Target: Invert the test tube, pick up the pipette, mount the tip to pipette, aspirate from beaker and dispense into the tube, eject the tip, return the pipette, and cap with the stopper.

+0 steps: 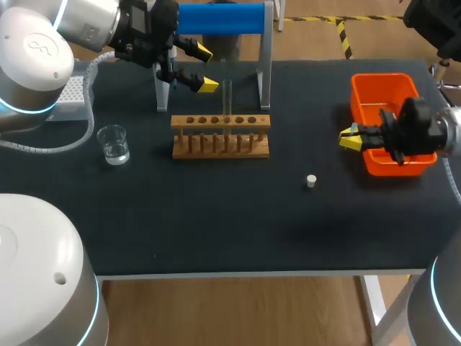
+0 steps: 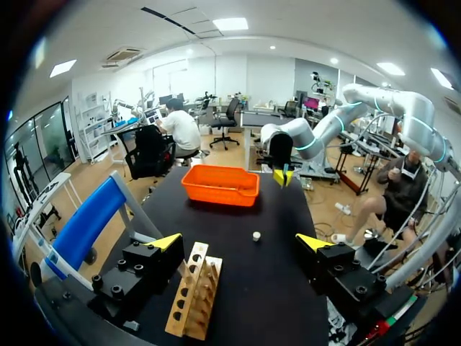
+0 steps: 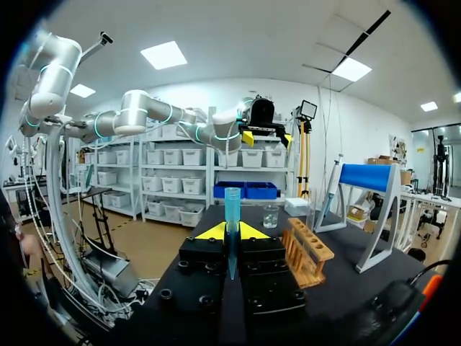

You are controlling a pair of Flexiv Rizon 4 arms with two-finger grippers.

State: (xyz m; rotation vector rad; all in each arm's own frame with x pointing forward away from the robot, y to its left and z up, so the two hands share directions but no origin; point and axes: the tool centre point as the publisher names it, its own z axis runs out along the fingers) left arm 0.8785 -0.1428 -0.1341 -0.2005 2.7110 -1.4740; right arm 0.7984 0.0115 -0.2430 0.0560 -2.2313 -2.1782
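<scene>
Right hand [image 3: 232, 232] pinches a blue tip [image 3: 232, 203]: light, thin plastic, probably slippery, best held mid-shaft. Left hand [image 1: 205, 68], spread wide, hangs at eleven o'clock from the rack [image 1: 220, 135].

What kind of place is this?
Probably a robotics lab bench staged for liquid handling. On the table are a wooden test tube rack and a glass beaker of clear liquid, and the right gripper holds a blue pipette tip.

A robotics lab. My left arm [image 1: 36, 58] and right arm [image 1: 439, 130] flank a black table [image 1: 238, 223] bearing a wooden test-tube rack [image 1: 220, 135], a glass beaker [image 1: 114, 144], a box of pipette tips [image 1: 72, 94] far left and an orange bin [image 1: 382, 78] right.
</scene>
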